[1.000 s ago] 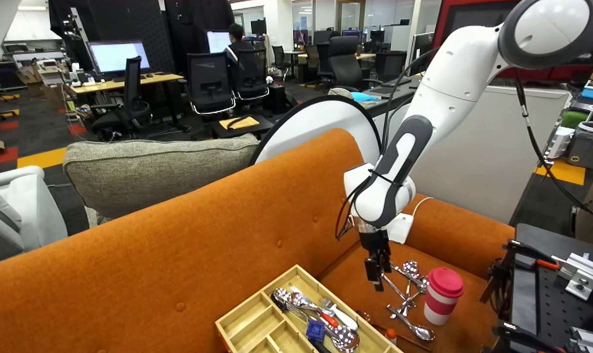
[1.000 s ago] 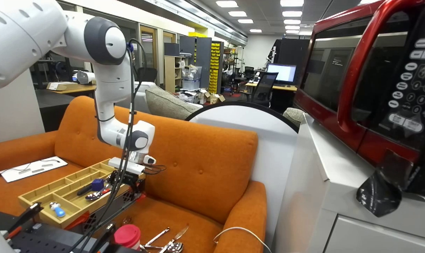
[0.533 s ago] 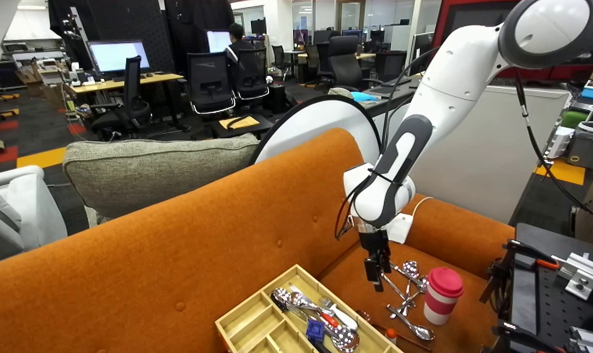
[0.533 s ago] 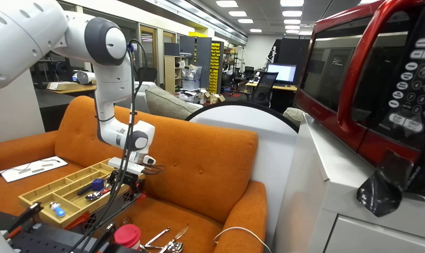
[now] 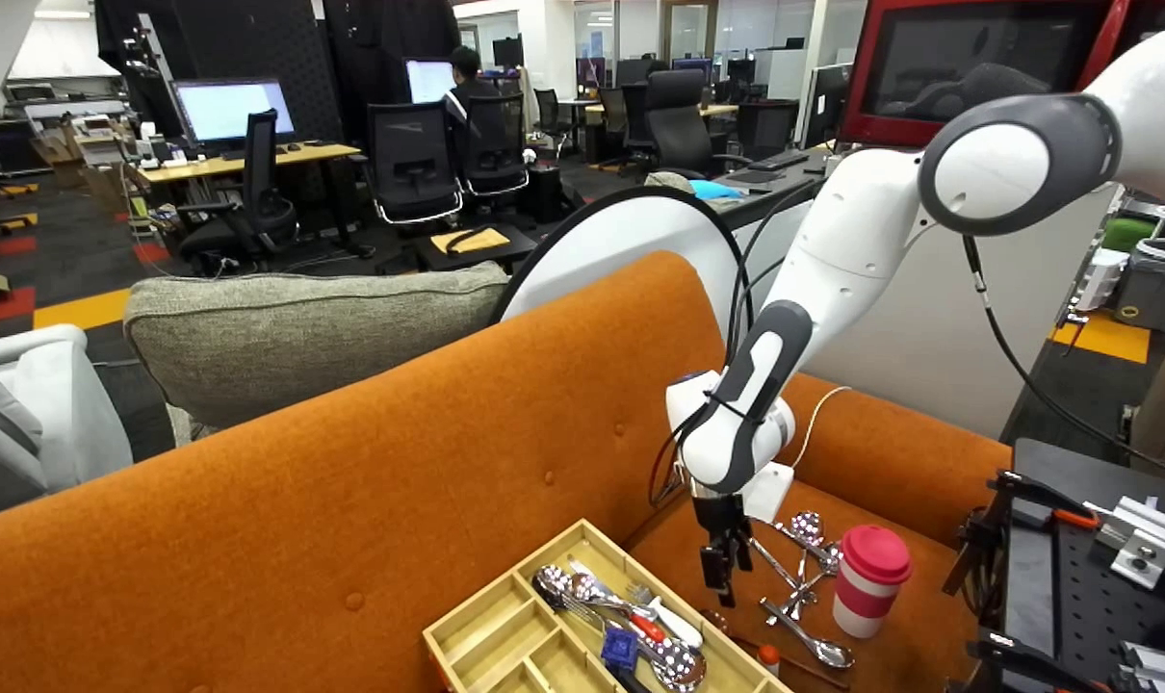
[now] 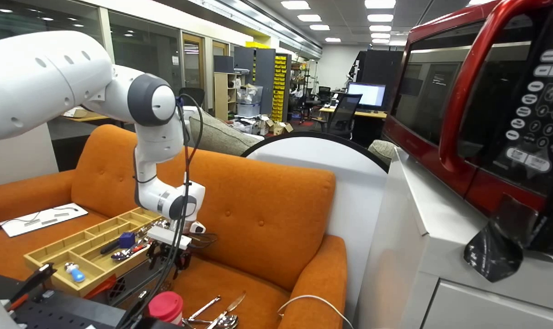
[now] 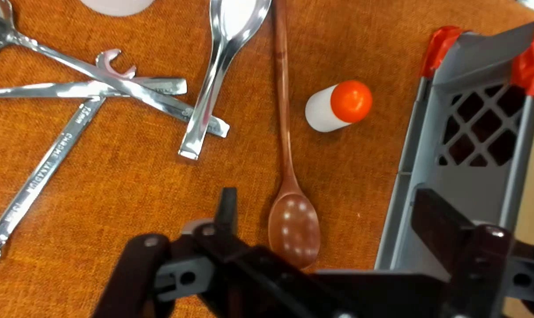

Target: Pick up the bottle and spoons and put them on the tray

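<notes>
A black gripper (image 7: 326,203) is hovering at the end of a white robot arm (image 5: 838,260), its two fingers (image 7: 227,210) standing wide apart above an orange couch seat (image 7: 134,190). Shiny silver spoons (image 7: 236,22) are lying on the fabric clear of the fingers, up and to the left of the gripper in the wrist view and off to its right in both exterior views; their handles are crossing each other, and one is also crossing a flat metal handle (image 7: 73,89) running out of frame and a wrench (image 7: 48,168) in the same tangle. The bottle (image 5: 868,582), white with a pink-red lid and band, is standing upright just beside the spoons, farther from the gripper than the nearest handles. Ahead of the fingers in the wrist view, a brown spoon (image 7: 293,232) is stretching away, its bowl appearing between the fingertips, while a small white container (image 7: 333,110) with an orange cap is sitting just beside its handle. On the opposite side of the gripper from the spoons, the tray (image 5: 561,662) is spreading out, mostly to the gripper's left in both exterior views, its compartments holding silver utensils (image 5: 681,664) and a blue block (image 5: 619,648). Between the gripper and the tray's tan edge, a gray crate (image 7: 479,190) with red patches on its rim is showing beneath the other finger in the wrist view.
</notes>
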`<state>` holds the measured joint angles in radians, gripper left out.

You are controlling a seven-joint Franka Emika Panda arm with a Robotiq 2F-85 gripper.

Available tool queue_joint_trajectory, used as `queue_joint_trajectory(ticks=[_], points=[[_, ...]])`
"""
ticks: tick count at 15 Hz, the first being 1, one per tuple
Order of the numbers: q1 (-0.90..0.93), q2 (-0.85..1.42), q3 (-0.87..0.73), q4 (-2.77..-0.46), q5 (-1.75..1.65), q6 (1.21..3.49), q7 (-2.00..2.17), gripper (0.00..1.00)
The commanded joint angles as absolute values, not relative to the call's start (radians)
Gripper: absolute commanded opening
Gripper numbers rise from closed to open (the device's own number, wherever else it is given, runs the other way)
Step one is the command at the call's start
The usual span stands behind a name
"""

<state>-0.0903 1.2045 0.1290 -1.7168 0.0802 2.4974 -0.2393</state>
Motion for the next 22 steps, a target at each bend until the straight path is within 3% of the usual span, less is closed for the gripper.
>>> queue_joint_trajectory(ticks=[1,7,22], points=[[-0.071,1.344,0.127,-1.534,0.058,2.428,-0.231,1.00],[-0.005,1.494,0.113,-1.318,0.034,2.312,-0.209,1.00],[0.020,1.475,0.080,-1.335,0.022,2.227,-0.185,1.00]])
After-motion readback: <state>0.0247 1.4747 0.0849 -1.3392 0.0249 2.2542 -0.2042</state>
